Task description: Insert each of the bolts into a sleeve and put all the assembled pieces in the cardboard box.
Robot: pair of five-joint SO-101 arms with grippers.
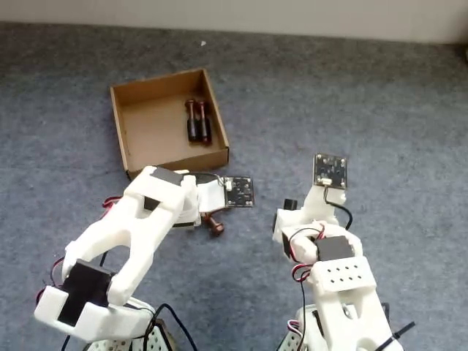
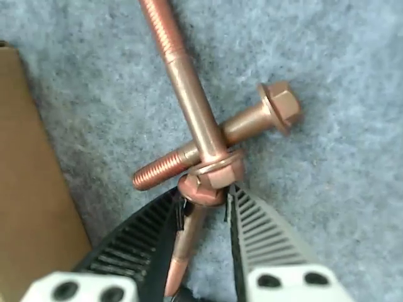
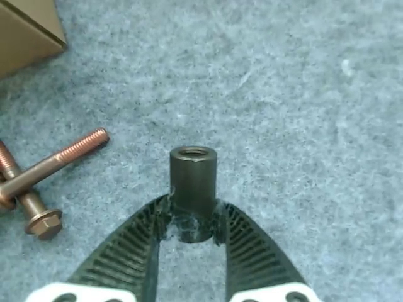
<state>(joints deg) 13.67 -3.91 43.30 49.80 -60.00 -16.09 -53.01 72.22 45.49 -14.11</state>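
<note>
Two assembled pieces (image 1: 197, 122), each a copper bolt in a dark sleeve, lie side by side inside the cardboard box (image 1: 155, 128), against its right wall. The box sits on a grey, carpet-like surface (image 1: 351, 95), and the left arm (image 1: 139, 227) is just in front of its near right corner. In the left wrist view, the left gripper (image 2: 204, 192) has its ribbed fingers (image 2: 264, 233) only narrowly apart on either side of a bolt (image 2: 187, 242). The flanged head of that bolt sits right at the fingertips and its shank runs back between them. The fingers appear to pinch it at the head, though the contact itself is hard to make out. Two crossed bolts (image 2: 208, 135) lie on the grey surface just beyond the fingertips, one over the other. The head of the upper one touches the head of the bolt in the fingers, and a side of the box (image 2: 25, 189) is near them. In the high view these loose bolts (image 1: 214, 223) lie between the two arms, close to the box. The right arm (image 1: 329, 270) is well to the right of the box. The right gripper (image 3: 192, 204) is closed around the lower part of a dark sleeve (image 3: 193, 173) and holds it upright with its open bore on top. In that view the crossed bolts (image 3: 56, 162) lie off to one side of it, well apart from the sleeve, with a corner of the box (image 3: 25, 25) beyond them.
</note>
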